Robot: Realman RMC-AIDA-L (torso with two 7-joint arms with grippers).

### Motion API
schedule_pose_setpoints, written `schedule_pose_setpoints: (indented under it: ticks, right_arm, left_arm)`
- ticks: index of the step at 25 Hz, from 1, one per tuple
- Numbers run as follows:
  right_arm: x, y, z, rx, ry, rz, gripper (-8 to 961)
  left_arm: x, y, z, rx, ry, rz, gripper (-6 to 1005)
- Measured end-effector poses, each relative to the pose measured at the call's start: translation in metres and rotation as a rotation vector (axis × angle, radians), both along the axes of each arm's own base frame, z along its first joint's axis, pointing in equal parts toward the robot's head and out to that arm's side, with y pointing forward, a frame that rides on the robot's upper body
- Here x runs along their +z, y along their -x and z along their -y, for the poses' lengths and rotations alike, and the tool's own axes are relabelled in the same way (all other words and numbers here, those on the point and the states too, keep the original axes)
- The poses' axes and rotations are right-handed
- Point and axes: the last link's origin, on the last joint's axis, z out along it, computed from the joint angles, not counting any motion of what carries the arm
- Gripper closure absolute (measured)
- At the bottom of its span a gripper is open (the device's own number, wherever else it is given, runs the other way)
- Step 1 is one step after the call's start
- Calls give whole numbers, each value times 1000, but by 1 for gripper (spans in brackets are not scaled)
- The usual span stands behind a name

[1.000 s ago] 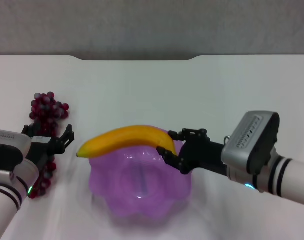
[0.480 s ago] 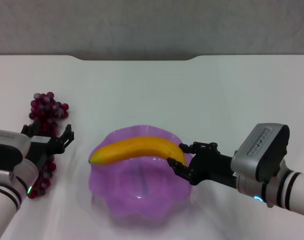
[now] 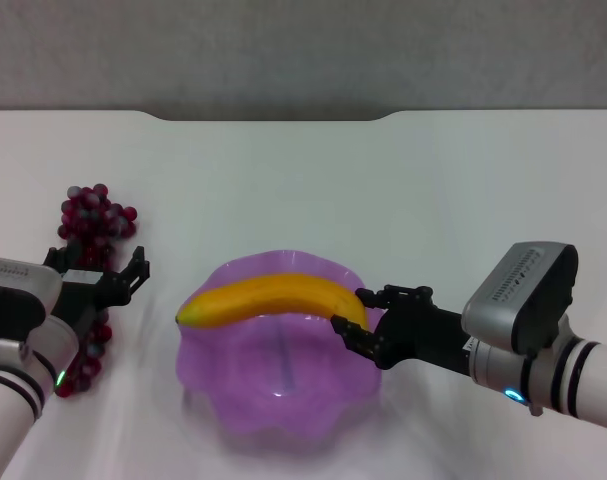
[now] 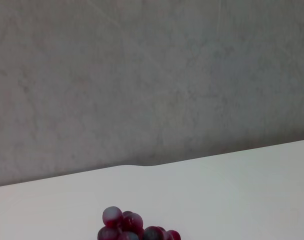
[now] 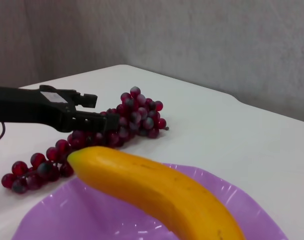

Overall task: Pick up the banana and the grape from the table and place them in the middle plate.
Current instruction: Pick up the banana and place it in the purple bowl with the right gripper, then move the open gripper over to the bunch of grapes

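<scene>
The yellow banana (image 3: 268, 297) lies across the top of the purple scalloped middle plate (image 3: 283, 400), its left tip just past the plate's left rim. My right gripper (image 3: 357, 320) is shut on the banana's right end, at the plate's right rim. The grape bunch (image 3: 95, 215) lies on the white table (image 3: 433, 180) at the left. My left gripper (image 3: 95, 270) is open, its fingers astride the middle of the bunch. In the right wrist view the banana (image 5: 162, 192) is over the plate (image 5: 242, 197), with the grapes (image 5: 136, 112) and left gripper (image 5: 76, 114) beyond. The left wrist view shows only the grapes' top (image 4: 131, 230).
The table's far edge has a notch (image 3: 273, 118) against the grey wall. Bare white tabletop lies behind the plate and to its right.
My right gripper has carried the banana to the right and down, so it now sits over the plate. In the last half second it barely moved. The left arm has stayed still.
</scene>
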Motion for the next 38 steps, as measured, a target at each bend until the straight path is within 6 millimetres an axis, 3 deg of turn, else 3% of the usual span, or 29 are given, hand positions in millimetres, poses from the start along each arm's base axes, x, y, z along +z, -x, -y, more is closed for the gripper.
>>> schedule_pose_setpoints:
  ticks: [9,12,14,20,27,35,38]
  right_arm:
    - [-1,3,-2,-7,9,-6,350]
    - [-1,5,-2,-3,8,-8,264]
    - [1,14,-7,19,-2,-21,207]
    - [20,39,-28,116,-103,-44,211]
    - [63,39,-40,251,-347,21,368]
    - [106,31,11,398,-685,16,571]
    - [111,24,18,362,-778,28,750]
  left_arm:
    - [0,-1,0,-2,1,0,189]
    - [0,-1,0,-2,1,0,191]
    - [0,-1,0,-2,1,0,192]
    - [3,4,5,3,-18,1,195]
    - [14,1,16,-56,-124,28,199]
    - [14,1,15,-44,-123,44,203]
    - [14,1,14,-34,-119,51,204]
